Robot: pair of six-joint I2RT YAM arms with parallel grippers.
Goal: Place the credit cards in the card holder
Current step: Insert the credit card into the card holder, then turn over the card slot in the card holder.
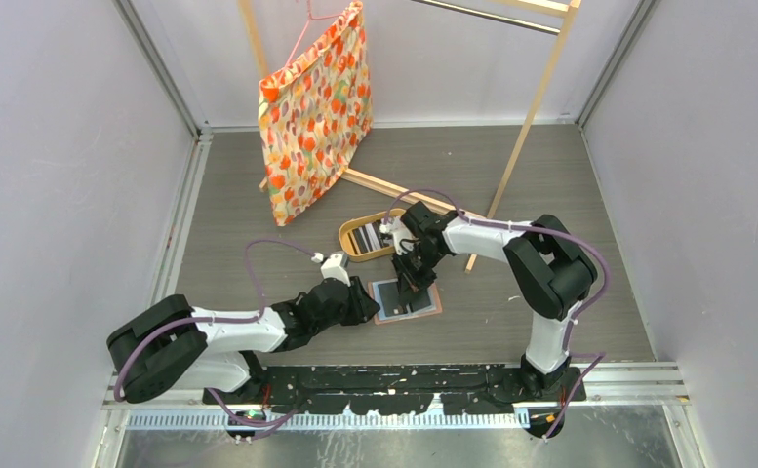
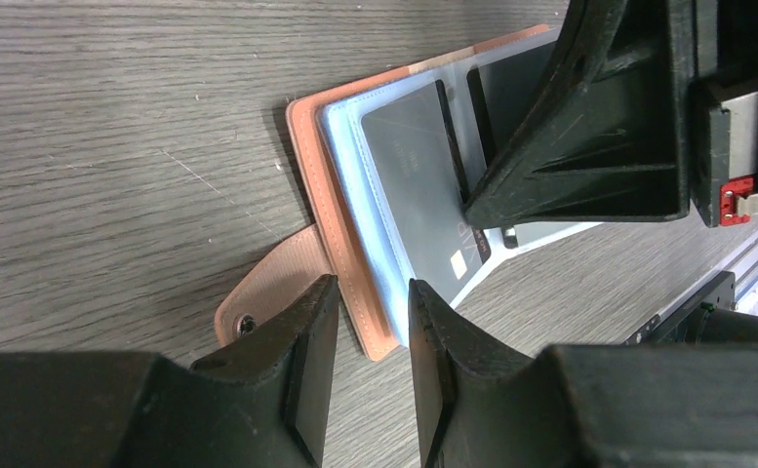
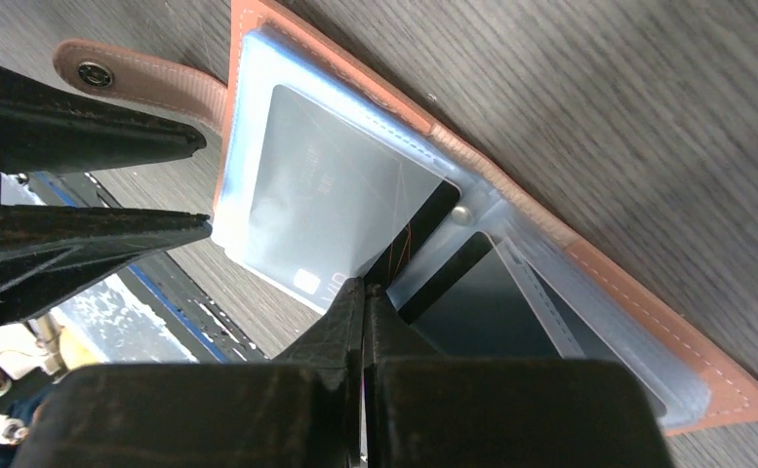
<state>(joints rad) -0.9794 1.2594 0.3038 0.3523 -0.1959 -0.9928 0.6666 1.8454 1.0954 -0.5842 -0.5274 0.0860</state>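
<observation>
**Left wrist view: wallet corner sits between parted fingers**

Seen from the left wrist camera, the left gripper (image 2: 371,286) has its fingers parted. The near corner of the small salmon-tan leather-like folding card holder (image 2: 306,156) lies in the gap between the tips. Whether they bear on it cannot be told. A rounded snap tab (image 2: 267,292) sticks out just beside one finger. Beyond the tips, a grey plastic credit card (image 2: 414,166) with a chip sits in a light-blue pocket (image 2: 355,136).

The right wrist camera shows what that view hides. The right gripper (image 3: 365,285) is closed, fingertip against fingertip, with its point touching a narrow dark strip at the holder's fold. Whether anything thin is pinched there cannot be told. A dark card (image 3: 482,302) lies in the pocket just beside those tips, on the side away from the grey one.

Only the top external camera shows the oval wooden tray (image 1: 343,234) holding more cards (image 1: 368,237), just beyond the right fingers. Behind it, a floral orange fabric bag (image 1: 316,107) hangs from a light wooden rack (image 1: 536,97). The holder lies open and flat on a grey wood-grain table (image 1: 258,195) enclosed by pale walls (image 1: 62,146).
</observation>
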